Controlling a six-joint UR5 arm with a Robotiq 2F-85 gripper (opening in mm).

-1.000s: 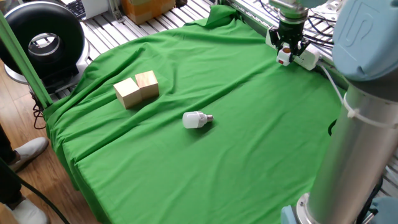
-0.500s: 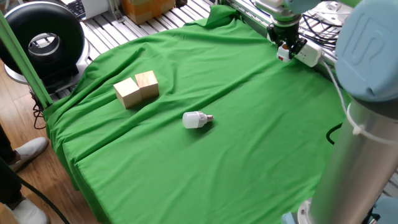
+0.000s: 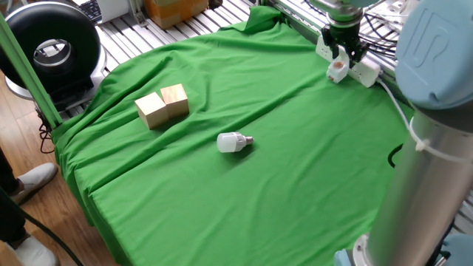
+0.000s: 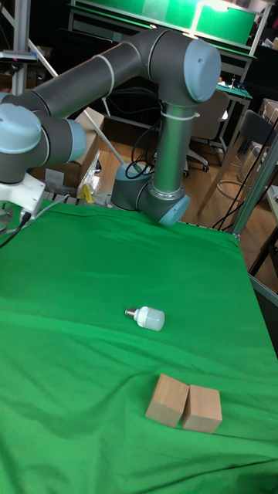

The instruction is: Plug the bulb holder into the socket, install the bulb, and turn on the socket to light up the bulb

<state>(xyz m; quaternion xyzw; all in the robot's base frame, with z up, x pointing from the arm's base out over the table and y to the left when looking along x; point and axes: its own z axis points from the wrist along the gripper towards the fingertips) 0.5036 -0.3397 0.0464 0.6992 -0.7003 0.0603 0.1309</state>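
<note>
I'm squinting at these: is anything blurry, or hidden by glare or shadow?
Fixed view: evenly lit and sharp; the bulb and wooden blocks cast only faint shadows, though the arm's column looms large. Tall fixed view: room behind dim, a bright green glow at top.

End effector (image 3: 344, 55) low, fingers apart

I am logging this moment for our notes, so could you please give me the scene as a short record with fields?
gripper: above the socket at the far right edge of the cloth; open or shut cannot be told
bulb holder: white, sitting on the socket just below the gripper
socket: white strip, cable trailing along the table edge
bulb: lying on its side mid-cloth, not installed
wooden blocks: two, side by side, touching
green cloth: covers the table
</note>
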